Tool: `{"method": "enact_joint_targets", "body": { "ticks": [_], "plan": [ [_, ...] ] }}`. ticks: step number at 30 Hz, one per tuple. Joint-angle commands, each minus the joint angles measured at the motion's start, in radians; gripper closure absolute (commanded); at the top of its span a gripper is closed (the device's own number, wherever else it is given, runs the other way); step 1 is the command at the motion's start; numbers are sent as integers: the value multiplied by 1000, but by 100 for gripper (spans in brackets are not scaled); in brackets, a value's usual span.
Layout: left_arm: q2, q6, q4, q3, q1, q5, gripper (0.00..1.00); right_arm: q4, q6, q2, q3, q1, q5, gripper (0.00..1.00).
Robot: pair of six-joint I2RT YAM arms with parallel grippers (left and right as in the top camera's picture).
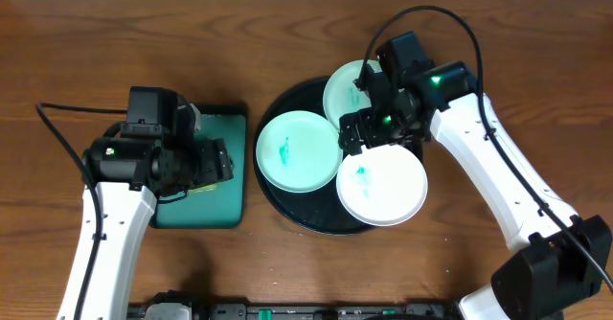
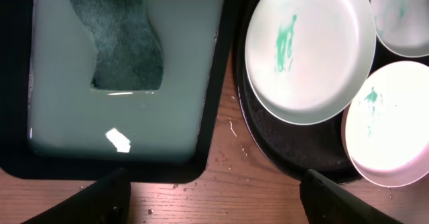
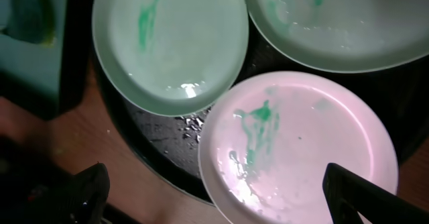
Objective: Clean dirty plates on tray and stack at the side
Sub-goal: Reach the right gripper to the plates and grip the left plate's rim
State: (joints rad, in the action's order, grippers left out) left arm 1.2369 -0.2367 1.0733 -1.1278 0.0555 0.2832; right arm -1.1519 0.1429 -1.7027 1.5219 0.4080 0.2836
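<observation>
Both wrist views show the dark sponge [image 2: 124, 36] lying in the teal tray [image 2: 53, 117]. From overhead the left gripper [image 1: 215, 157] hides it, fingers apart and empty. The right gripper [image 1: 356, 128], also spread wide, hangs over the black tray [image 1: 287, 210]. This holds the near mint plate [image 1: 297, 150], the far mint plate [image 1: 350, 90] and the white plate [image 1: 381, 186], all smeared. The white plate reaches the rim. A strip of table [image 2: 221, 137] separates the trays.

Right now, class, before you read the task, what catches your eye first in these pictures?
A round black tray mid-table holds three small plates: left mint plate, rear mint plate, front white plate, each smeared blue-green. To its left, a teal tray holds a dark sponge.
</observation>
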Motion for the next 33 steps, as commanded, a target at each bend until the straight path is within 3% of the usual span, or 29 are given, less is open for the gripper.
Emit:
{"method": "enact_joint_targets", "body": {
  "ticks": [1, 5, 6, 7, 8, 10, 22, 33],
  "plan": [
    [-2, -5, 3, -17, 3, 0, 19, 5, 25, -1, 21, 6, 35, 1],
    [-2, -5, 3, -17, 3, 0, 19, 50, 27, -1, 21, 6, 28, 1],
    [-2, -5, 3, -17, 3, 0, 19, 56, 70, -1, 21, 6, 20, 2],
    [-2, -5, 3, -17, 3, 0, 3, 56, 170, -1, 21, 6, -4, 6],
    [-2, -5, 3, -17, 3, 0, 3, 51, 259, -1, 21, 7, -28, 13],
    [-2, -5, 3, -17, 3, 0, 3, 55, 344, -1, 13, 17, -47, 14],
    [-2, -5, 3, -17, 3, 0, 3, 350, 388, -89, -216, 90, -64, 16],
    [-2, -5, 3, -17, 3, 0, 3, 509, 376, -242, -222, 91, 21, 16]
  ]
}}
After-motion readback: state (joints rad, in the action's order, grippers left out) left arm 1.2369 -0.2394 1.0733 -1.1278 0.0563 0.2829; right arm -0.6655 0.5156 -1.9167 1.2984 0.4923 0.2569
